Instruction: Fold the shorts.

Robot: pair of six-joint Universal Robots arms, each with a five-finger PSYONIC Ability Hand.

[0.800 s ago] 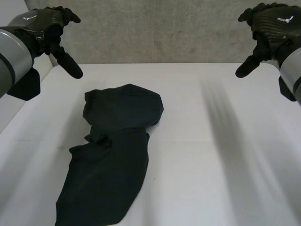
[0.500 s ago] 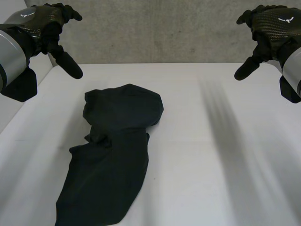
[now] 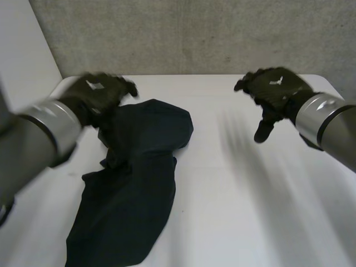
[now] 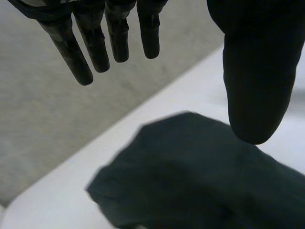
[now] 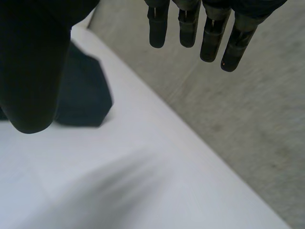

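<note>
A: Where do the shorts (image 3: 133,189) lie?
B: Crumpled at the table's (image 3: 250,211) left. The left hand (image 3: 95,94) hovers above their far edge and the right hand (image 3: 273,89) is well to the right. Both have straight fingers and hold nothing.
A: Advice?
B: Spread the cloth flat before folding.

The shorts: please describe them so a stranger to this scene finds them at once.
Start at the white table, on the robot's left side. The shorts lie there, far end by the left hand: a dark, crumpled cloth against the white top.
</note>
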